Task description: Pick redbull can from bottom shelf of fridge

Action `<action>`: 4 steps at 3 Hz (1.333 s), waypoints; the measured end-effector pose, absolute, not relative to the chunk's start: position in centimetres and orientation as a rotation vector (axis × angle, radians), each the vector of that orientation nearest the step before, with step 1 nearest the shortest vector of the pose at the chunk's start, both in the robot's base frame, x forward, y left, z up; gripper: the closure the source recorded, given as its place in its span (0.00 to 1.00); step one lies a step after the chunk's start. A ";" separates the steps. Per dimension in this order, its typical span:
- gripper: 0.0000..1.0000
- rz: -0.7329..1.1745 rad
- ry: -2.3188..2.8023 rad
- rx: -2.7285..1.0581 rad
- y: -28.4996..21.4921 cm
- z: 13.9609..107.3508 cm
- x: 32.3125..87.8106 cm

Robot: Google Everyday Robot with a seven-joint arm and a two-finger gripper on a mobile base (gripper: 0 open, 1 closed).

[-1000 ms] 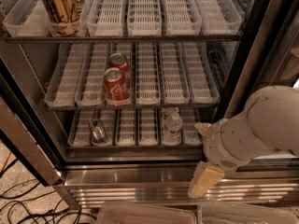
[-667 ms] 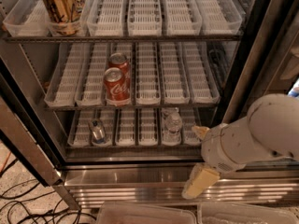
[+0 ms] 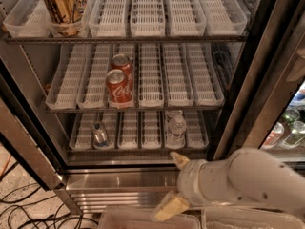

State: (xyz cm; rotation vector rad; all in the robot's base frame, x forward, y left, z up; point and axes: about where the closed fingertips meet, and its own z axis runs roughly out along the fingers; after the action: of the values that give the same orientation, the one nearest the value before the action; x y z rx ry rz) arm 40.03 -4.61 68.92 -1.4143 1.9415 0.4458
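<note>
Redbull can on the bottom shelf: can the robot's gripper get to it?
Probably yes. The gripper hangs open below and right of the redbull can; nothing stands before it, and the bottle is lanes away.

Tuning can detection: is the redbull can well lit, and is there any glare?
Camera view: the redbull can sits shadowed on the dim bottom shelf; glare streaks the steel sill below; the open claw, low right before the sill, is brightly lit.
</note>
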 end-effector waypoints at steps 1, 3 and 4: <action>0.00 0.516 1.820 -1.387 0.1 66.6 40.0; 0.00 0.578 1.669 -1.366 4.4 64.8 41.3; 0.00 0.572 1.659 -1.285 4.6 64.5 41.6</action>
State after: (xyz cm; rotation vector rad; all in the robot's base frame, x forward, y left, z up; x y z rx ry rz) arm 41.56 4.63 64.50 -1.2846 1.6587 0.5717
